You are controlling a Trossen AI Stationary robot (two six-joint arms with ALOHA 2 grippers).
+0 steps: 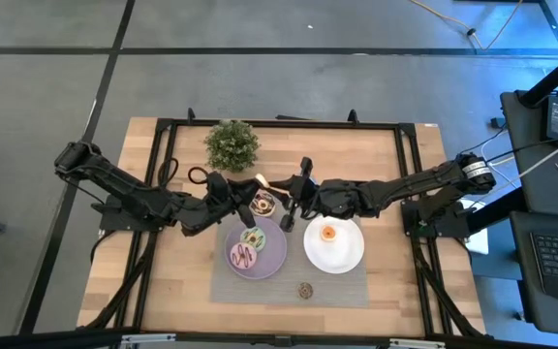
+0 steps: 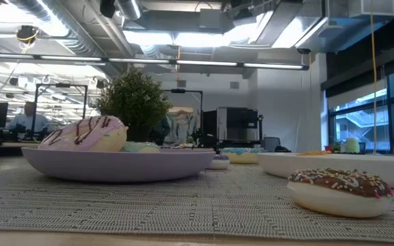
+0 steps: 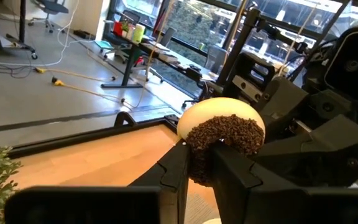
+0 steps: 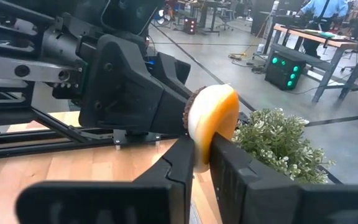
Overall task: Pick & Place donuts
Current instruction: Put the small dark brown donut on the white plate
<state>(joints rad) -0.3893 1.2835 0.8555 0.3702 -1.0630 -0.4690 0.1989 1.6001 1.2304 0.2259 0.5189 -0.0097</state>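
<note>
A dark-brown sprinkled donut (image 1: pixel 263 203) with a cream underside sits between my two grippers, above the mat's far edge. My left gripper (image 1: pixel 252 209) comes at it from the left and my right gripper (image 1: pixel 286 206) from the right; both are shut on it. The lilac plate (image 1: pixel 269 262) carries a pink chocolate-striped donut (image 1: pixel 243 257) and a green one (image 1: pixel 253 237). An orange donut (image 1: pixel 328 232) lies on the white plate (image 1: pixel 347 254). A chocolate-sprinkled donut (image 1: pixel 305 289) lies flat on the mat near the front. The low view shows neither gripper. My left gripper pinches the dark-brown donut (image 3: pixel 221 134) between its two fingers (image 3: pixel 179 171) at the ring's lower edge (image 3: pixel 199 163). The iced face is turned toward this wrist camera. My right gripper pinches the same donut (image 4: pixel 213 121) between its two fingers (image 4: pixel 232 165), gripping across the ring's thickness at its lower edge (image 4: pixel 202 155). The donut shows edge-on, cream side toward one finger, brown side toward the left gripper behind it.
A potted plant (image 1: pixel 232 143) stands at the table's far side behind the grippers. A grey woven mat (image 1: pixel 223 291) lies under both plates. In the low view a blue donut (image 2: pixel 241 156) and a small purple one (image 2: pixel 219 161) lie beyond the lilac plate (image 2: pixel 115 164).
</note>
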